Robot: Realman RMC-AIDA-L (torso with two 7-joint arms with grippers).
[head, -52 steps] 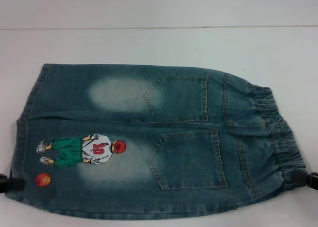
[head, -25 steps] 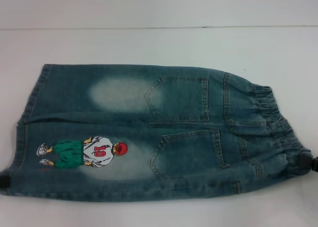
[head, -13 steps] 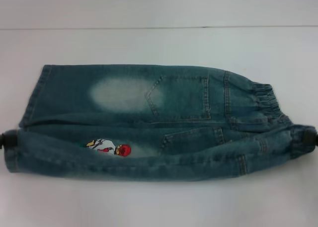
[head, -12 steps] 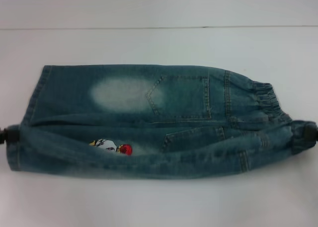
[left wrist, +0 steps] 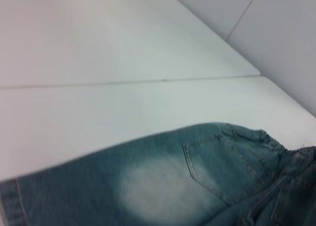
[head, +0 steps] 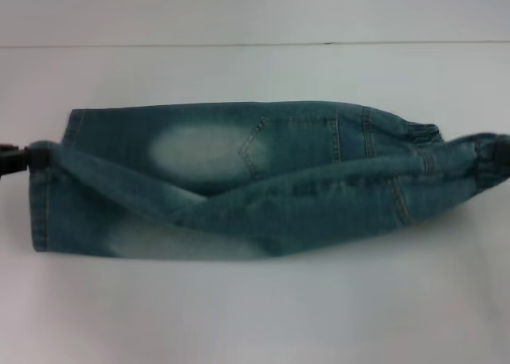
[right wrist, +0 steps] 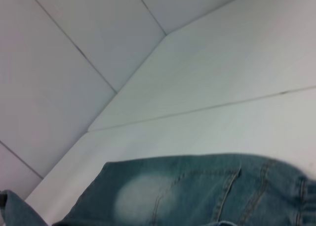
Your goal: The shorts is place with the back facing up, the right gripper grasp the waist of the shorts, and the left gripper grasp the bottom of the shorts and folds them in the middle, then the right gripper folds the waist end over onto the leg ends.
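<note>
The big faded blue denim shorts (head: pixel 263 181) lie across the middle of the flat white table (head: pixel 255 316). They are partly doubled over the long way. The near half is lifted up and pulled over toward the far half, so it makes a thick slanting roll of cloth across the front. Behind that roll, the far half of the shorts lies flat on the table. It shows one pale, worn patch and one back pocket (head: pixel 295 141) just beside that patch. The puckered, darker blue waist of the shorts (head: pixel 422 133) is at the right end of the shorts. The flat stitched bottom of the shorts (head: pixel 44 205) is at the left end.

The black blocky right gripper (head: pixel 500 158) is at the right end of the shorts, touching the waist, and it has that end pinched and raised off the table. Only a small bit of it shows at the edge. The black left gripper (head: pixel 14 158) is at the left end of the shorts, touching the upper corner of the bottom hem, and it has that corner pinched and lifted too.

Past the far side of the shorts, the table meets another white table top.
</note>
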